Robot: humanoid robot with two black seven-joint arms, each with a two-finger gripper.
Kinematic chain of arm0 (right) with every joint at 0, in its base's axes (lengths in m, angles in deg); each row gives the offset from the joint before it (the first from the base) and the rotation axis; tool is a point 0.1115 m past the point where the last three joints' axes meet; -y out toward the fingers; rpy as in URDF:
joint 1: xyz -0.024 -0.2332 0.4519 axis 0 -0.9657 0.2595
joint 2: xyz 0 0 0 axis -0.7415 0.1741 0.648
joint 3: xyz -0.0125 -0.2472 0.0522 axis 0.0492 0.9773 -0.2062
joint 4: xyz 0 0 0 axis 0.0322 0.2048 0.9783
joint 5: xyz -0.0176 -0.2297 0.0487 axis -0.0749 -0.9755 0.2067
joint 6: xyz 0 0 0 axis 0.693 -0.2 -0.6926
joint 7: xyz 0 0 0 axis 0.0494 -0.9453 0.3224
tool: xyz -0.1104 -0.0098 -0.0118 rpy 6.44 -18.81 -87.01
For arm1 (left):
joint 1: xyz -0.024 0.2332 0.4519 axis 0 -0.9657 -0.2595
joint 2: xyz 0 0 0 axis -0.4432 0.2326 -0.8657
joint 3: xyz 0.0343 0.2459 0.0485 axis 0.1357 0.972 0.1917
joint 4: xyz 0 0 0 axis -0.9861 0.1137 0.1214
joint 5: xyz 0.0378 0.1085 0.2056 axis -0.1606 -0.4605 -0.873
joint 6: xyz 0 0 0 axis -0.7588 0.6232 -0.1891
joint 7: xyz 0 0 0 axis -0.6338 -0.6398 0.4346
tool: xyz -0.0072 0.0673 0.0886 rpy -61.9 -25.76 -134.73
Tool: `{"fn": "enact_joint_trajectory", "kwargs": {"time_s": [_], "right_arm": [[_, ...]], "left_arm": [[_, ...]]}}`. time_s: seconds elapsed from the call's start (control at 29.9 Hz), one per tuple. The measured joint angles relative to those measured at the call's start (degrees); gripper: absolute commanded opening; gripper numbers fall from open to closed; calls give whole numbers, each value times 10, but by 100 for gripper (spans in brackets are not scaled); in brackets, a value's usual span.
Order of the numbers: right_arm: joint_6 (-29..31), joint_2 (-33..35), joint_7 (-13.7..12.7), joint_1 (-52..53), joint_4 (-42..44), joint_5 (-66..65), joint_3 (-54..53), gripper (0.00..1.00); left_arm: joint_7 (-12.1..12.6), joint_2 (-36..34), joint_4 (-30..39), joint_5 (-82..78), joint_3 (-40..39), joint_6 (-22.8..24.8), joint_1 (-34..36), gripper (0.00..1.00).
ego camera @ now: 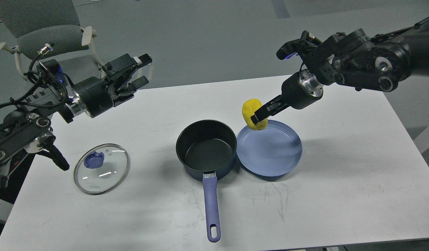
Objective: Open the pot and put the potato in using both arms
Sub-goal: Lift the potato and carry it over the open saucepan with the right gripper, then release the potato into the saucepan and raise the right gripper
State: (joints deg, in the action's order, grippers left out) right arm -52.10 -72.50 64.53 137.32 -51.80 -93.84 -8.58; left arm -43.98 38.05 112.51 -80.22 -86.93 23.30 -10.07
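Both arms are black with silver wrist rings; the left arm (43,104) carries loose black cables and a blue light.
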Motion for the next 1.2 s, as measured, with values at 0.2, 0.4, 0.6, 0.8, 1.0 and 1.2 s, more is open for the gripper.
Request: {"fn": "enact_joint_trajectory", "kwargs": {"time_s": [0.2, 0.4, 0.6, 0.8, 1.0, 1.2], "right_arm": [[0, -70, 0, 5, 17, 25, -2, 34], [0, -126, 0, -4, 33, 29, -2, 34], [0, -133, 0, -30, 59, 30, 1, 35], [0, -133, 0, -47, 74, 30, 1, 35], [0, -133, 0, -51, 78, 35, 2, 46], [0, -133, 0, -54, 79, 37, 2, 64]], "left_arm": [[0, 0, 6, 0, 0, 0, 0, 97], [0, -3, 7, 0, 1, 0, 0, 97], [0, -5, 7, 0, 1, 0, 0, 97], [0, -8, 7, 0, 1, 0, -1, 97], [0, -10, 9, 0, 1, 0, -2, 97], [0, -10, 10, 0, 1, 0, -2, 97]]}}
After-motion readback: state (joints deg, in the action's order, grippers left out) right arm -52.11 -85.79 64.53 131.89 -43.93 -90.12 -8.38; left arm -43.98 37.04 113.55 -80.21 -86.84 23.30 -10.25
